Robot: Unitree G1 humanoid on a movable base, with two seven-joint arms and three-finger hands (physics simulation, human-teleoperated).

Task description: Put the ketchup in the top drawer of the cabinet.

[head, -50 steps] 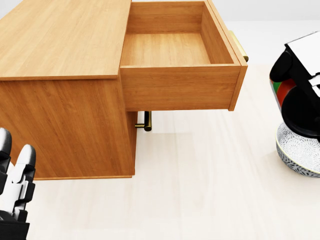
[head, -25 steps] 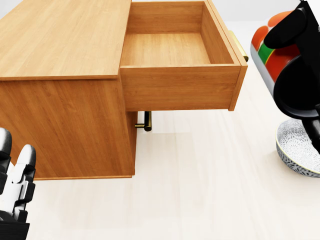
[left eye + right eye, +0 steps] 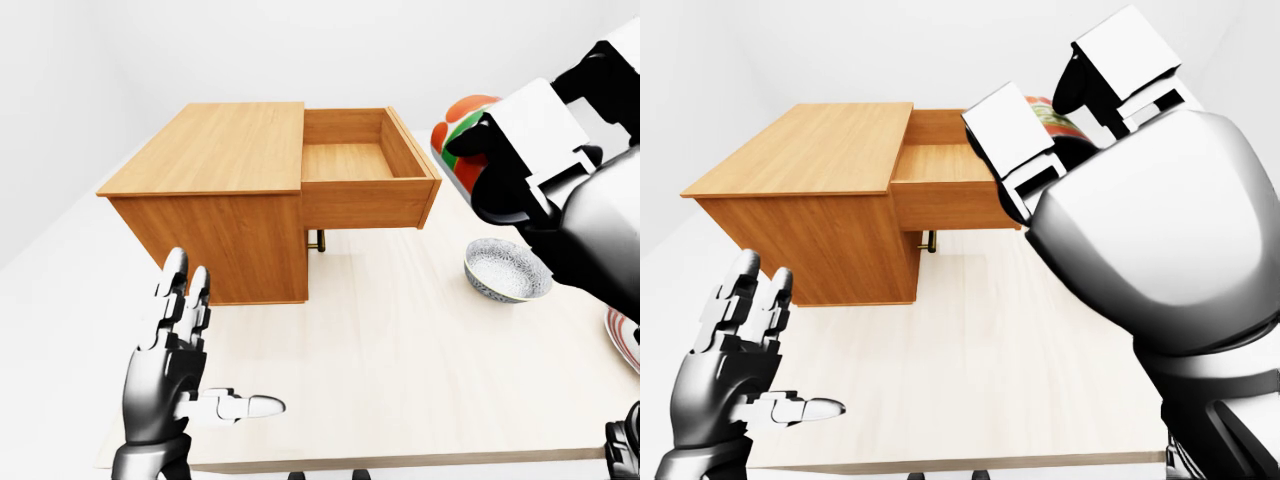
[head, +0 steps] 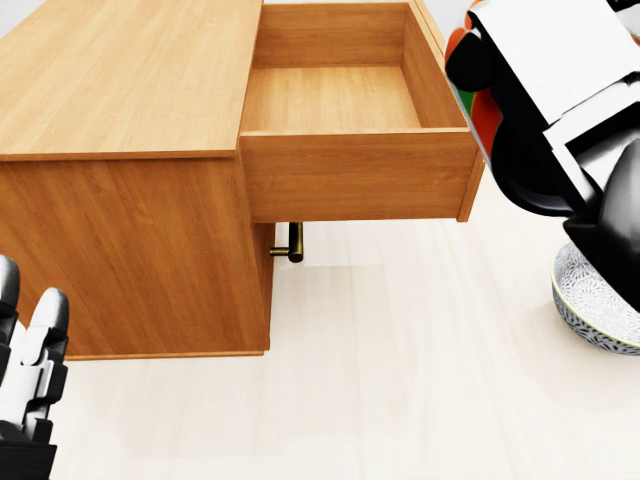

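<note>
The ketchup (image 3: pixel 458 140), its label a red, green and white band with no legible writing, hangs just right of the open top drawer (image 3: pixel 362 163); the right hand (image 3: pixel 520 150) clenches it; the left hand (image 3: pixel 175 345) hovers near, fingers spread, holding nothing.

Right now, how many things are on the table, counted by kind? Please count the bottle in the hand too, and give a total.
Cabinet, with its top drawer open: 1
Ketchup bottle, held in the right hand: 1
Patterned bowl: 1
Plate at the left-eye view's right edge, only partly visible: 1
Total: 4
</note>
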